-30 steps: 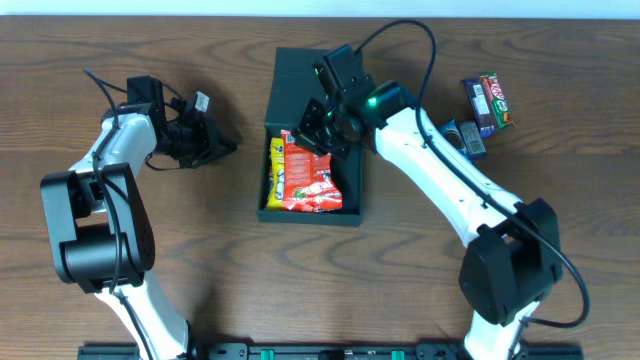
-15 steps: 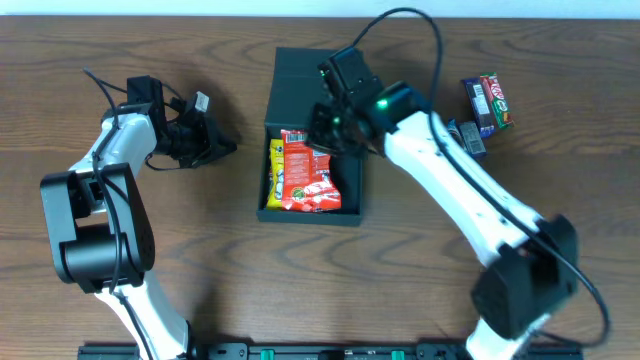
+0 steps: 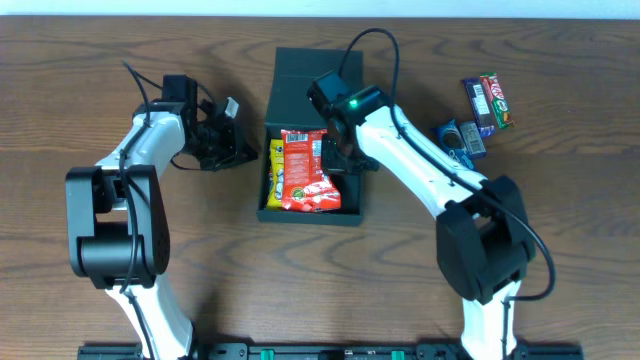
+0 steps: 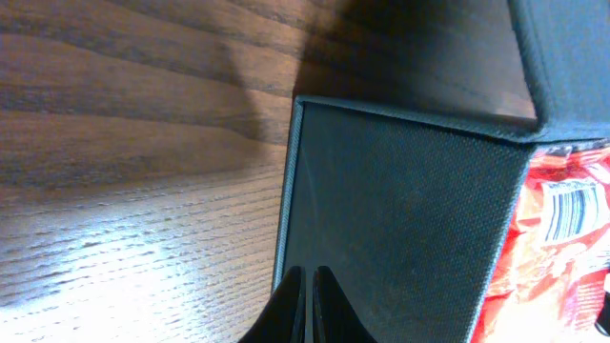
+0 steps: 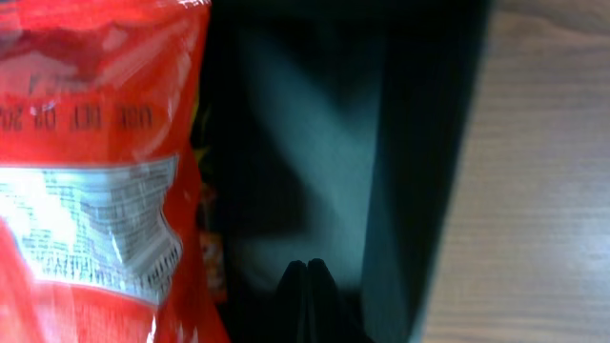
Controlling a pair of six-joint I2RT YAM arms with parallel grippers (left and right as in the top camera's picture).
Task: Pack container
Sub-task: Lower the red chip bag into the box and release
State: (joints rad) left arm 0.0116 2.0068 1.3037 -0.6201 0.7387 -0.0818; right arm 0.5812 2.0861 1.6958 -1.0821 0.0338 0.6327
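Note:
The container [image 3: 352, 214], a dark teal box with its flap lid [image 3: 300, 75] folded back, sits mid-table. Inside lie a red snack packet [image 3: 305, 170] and a yellow packet [image 3: 273, 172]. My right gripper [image 3: 345, 155] is shut and empty, reaching down into the free right side of the box beside the red packet [image 5: 95, 191]; in the right wrist view its tips [image 5: 307, 272] point at the dark floor near the wall [image 5: 419, 191]. My left gripper [image 3: 248, 153] is shut and empty, its tips [image 4: 310, 286] right at the box's outer left wall [image 4: 400, 219].
A red snack bar [image 3: 497, 100] and a blue one [image 3: 477, 105] lie at the far right, with another blue packet [image 3: 462, 138] just below them. Bare wooden tabletop [image 3: 200, 240] surrounds the box.
My left gripper has moved right, up to the box's left wall. My right gripper has swung from over the lid hinge down into the box's right side.

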